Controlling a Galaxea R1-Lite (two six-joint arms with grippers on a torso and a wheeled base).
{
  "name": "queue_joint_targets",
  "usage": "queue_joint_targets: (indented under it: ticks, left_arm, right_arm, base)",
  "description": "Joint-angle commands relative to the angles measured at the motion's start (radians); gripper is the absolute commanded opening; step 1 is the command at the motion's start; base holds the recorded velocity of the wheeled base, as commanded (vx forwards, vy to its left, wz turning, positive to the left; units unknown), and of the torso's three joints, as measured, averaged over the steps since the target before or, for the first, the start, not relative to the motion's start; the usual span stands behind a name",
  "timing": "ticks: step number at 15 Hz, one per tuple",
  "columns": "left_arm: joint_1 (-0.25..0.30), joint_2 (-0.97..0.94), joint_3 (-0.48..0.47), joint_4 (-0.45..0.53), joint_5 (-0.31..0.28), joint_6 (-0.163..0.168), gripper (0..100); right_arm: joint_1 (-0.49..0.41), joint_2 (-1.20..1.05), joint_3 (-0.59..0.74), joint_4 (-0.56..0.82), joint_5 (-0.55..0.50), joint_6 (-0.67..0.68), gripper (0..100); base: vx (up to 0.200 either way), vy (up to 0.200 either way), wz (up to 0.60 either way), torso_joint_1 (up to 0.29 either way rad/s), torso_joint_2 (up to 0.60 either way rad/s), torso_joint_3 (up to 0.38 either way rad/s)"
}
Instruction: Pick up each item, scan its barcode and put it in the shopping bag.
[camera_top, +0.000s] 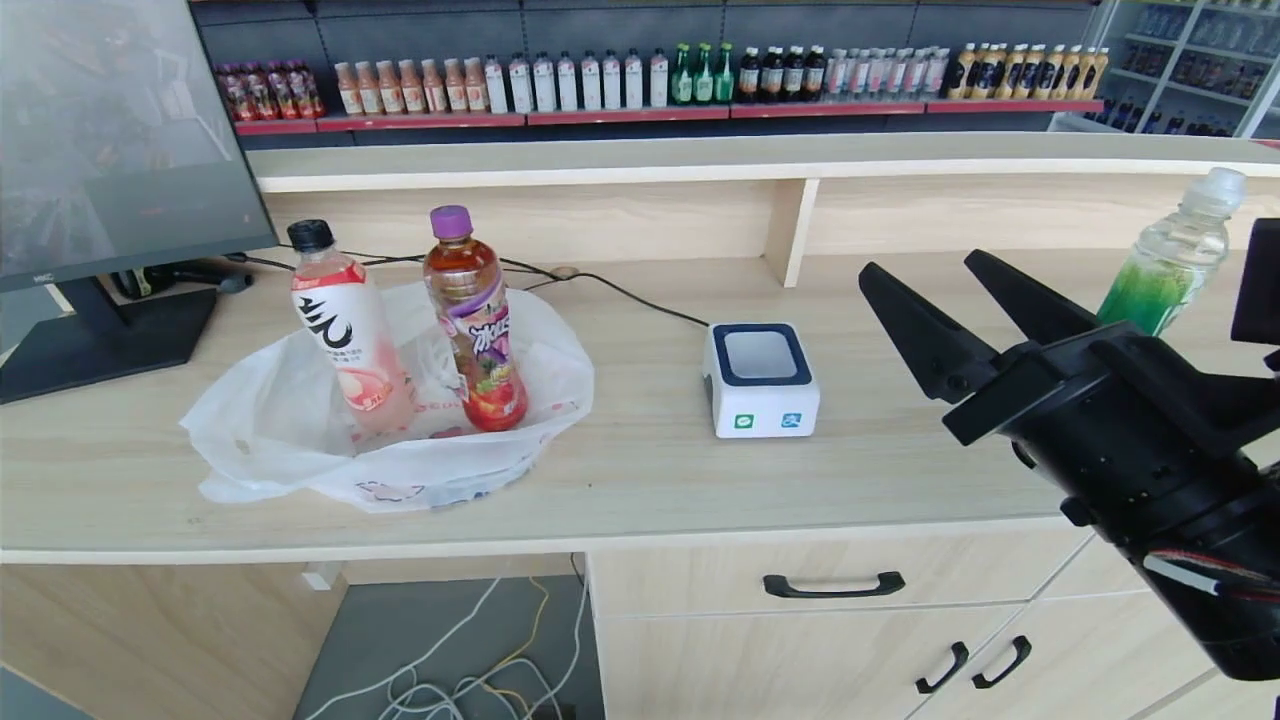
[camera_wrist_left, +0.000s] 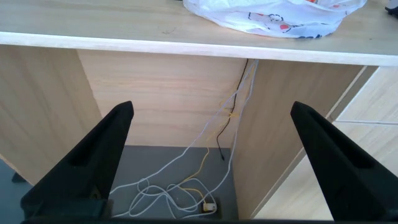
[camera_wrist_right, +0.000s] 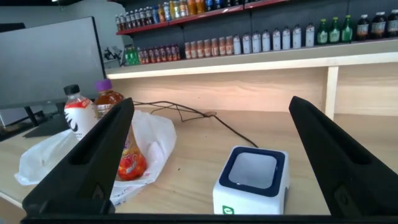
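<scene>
Because the clear green-labelled plastic bottle (camera_top: 1168, 258) likely awaited scanning, the black right gripper (camera_top: 918, 265) hovered near it, jaws open; the left gripper (camera_wrist_left: 211, 112) gaped too.

Gap btwn bag (camera_top: 250, 425) & scanner (camera_top: 760, 385)

Item, my right gripper (camera_top: 918, 262): matte black throughout. It has two long wedge-shaped fingers (camera_top: 920, 335) that taper to blunt tips, each with a flat inner face and a small round recess near the root. Behind them is an angular, blocky black wrist housing (camera_top: 1130, 430). It merges into a thick cylindrical black forearm section (camera_top: 1180, 500) with a small round knob (camera_top: 1075, 512) on its flank. Thin cables (camera_top: 1185, 575), white, red and black, lie across the forearm joint. Item, my left gripper (camera_wrist_left: 212, 107): same pattern, two black tapered fingers, each with a shallow step partway along.
</scene>
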Motion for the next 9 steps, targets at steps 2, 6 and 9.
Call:
queue_joint_targets:
  ticks: [2, 6, 9]
  left_arm:
    - [0.0, 0.0, 0.0, 0.0, 0.0, 0.0, 100]
    - [0.0, 0.0, 0.0, 0.0, 0.0, 0.0, 100]
    - [0.0, 0.0, 0.0, 0.0, 0.0, 0.0, 100]
  right_arm:
    - [0.0, -0.005, 0.004, -0.001, 0.0, 0.0, 100]
    - [0.0, -0.005, 0.006, -0.001, 0.001, 0.0, 100]
    - [0.0, 0.001, 0.006, -0.001, 0.0, 0.0, 100]
  base:
    - [0.0, -0.2, 0.0, 0.002, 0.0, 0.0]
    - [0.0, -0.2, 0.0, 0.002, 0.0, -0.001]
    - [0.0, -0.2, 0.0, 0.004, 0.0, 0.005]
